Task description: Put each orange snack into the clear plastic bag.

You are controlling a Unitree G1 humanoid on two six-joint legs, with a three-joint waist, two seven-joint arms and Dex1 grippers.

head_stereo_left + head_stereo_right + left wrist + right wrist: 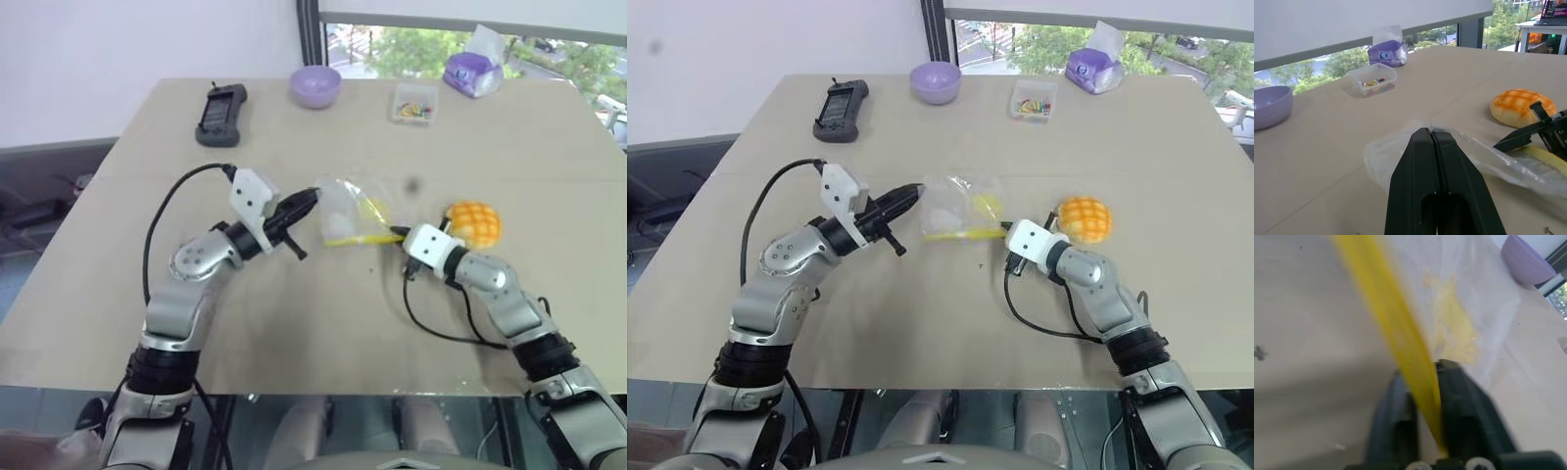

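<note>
Currently both hands are on the bag (960, 217), one at each end, mid-table (921, 323).

Left hand (312, 200): fingers (1435, 166) pressed together, pinching the bag's clear edge on the robot's left side. In the left wrist view the film wraps over the fingertips.

Right hand (1425, 377): fingers pinched onto the yellow strip (1396, 338) at the bag's near right corner; the right wrist view has the strip running down between the two fingers. In the head views that hand (400, 235) sits at the end of the strip.

Bag lies between the hands, crinkled, with faint yellow print visible through the film. Can't tell whether its mouth is open.

Snack (474, 222): on the table, outside the bag, just right of the right wrist. Sits upright, grid pattern facing up. Not touching the bag.

Far edge of the table, well apart from the work: black handheld device (221, 114) at far left, lilac bowl (314, 85), small clear box (414, 103) of coloured bits, purple tissue pack (473, 70) by the window.
</note>
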